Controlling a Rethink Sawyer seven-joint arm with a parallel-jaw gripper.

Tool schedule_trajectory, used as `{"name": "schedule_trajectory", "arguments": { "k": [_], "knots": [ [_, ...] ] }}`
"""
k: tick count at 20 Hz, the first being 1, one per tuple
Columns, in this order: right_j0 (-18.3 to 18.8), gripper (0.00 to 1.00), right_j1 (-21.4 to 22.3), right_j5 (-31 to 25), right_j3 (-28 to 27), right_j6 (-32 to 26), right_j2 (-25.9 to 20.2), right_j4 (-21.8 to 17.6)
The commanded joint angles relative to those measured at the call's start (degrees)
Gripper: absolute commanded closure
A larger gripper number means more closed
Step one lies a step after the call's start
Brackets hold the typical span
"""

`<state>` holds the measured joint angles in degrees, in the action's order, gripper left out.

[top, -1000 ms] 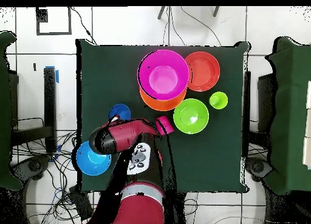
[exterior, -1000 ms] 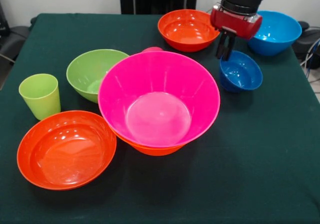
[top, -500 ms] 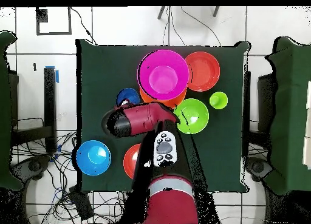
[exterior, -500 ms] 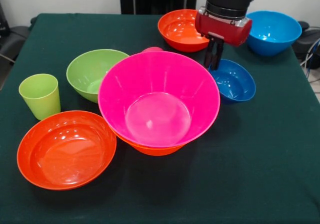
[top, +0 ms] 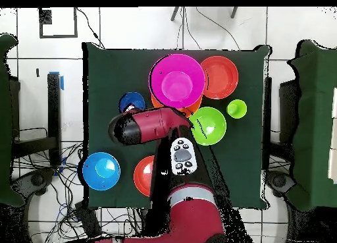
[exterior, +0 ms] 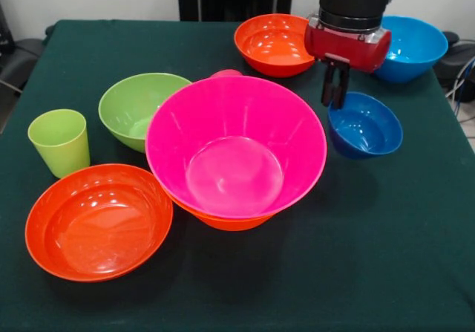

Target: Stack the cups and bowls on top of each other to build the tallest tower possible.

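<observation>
Green-clothed table [exterior: 386, 258], big pink bowl [exterior: 236, 148] nested in orange bowl [exterior: 223, 220], gripper [exterior: 335, 98] fingers nearly together, holding small dark blue bowl's [exterior: 366, 125] rim.

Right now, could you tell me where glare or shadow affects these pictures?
Front view: soft white highlights sit on the big pink bowl and the near red-orange bowl, and faint shadows fall on the table beside the bowls. Overhead view: the arm hides part of the far red-orange bowl.
</observation>
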<state>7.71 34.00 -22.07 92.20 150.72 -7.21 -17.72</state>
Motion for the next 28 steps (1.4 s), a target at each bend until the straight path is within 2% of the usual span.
{"name": "schedule_trajectory", "arguments": {
  "k": [1,3,6,13,22,24,28],
  "knots": [
    [2.62,1.00,-2.36,-7.14,1.52,-14.16,-10.37,-3.19],
    [5.07,1.00,-2.59,-7.27,3.01,-15.34,-13.68,-2.33],
    [11.10,1.00,-4.23,-8.98,5.69,-18.16,-21.60,0.08],
    [18.45,1.00,-6.18,-13.44,8.67,-18.61,-32.54,2.59],
    [23.97,1.00,-6.49,-17.49,11.54,-17.27,-40.85,3.91],
    [24.42,1.00,-5.07,-17.86,12.61,-16.13,-41.72,3.55],
    [24.64,1.00,2.04,-23.11,13.34,-14.47,-43.36,4.39]
  ]
}}
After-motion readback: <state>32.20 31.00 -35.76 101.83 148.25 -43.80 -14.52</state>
